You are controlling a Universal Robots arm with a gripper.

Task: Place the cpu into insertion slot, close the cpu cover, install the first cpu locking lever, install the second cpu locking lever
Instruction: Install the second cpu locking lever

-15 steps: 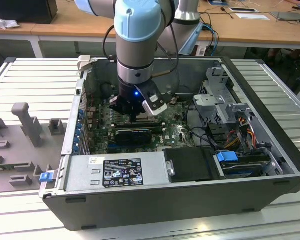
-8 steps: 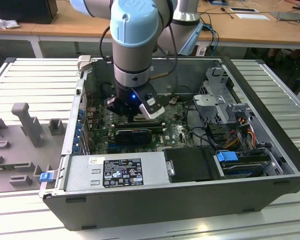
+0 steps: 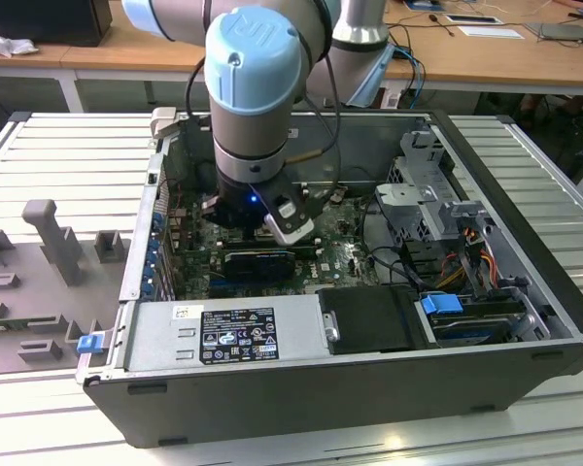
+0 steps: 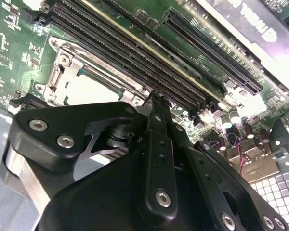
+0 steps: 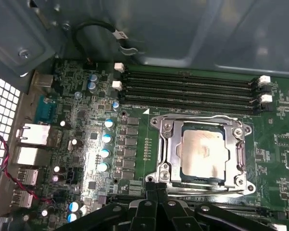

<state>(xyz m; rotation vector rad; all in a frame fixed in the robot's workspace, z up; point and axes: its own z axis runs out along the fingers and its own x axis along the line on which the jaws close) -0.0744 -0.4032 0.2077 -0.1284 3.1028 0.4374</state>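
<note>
Item: my gripper (image 5: 156,185), fingers clenched together, empty, at the cpu cover (image 5: 201,151) edge, cpu (image 5: 202,150) seated beneath. Hazard: slipping sideways, scraping memory slots (image 5: 188,91).

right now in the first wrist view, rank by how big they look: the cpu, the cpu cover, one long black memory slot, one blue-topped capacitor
Largest to smallest as they look:
1. cpu cover, the metal frame around the chip
2. memory slot, longer than the cover but far thinner, so the order with it is unsure
3. cpu
4. blue-topped capacitor

The cpu (image 5: 202,153) lies in the insertion slot (image 5: 169,149), beside memory slots (image 5: 188,91).
</note>
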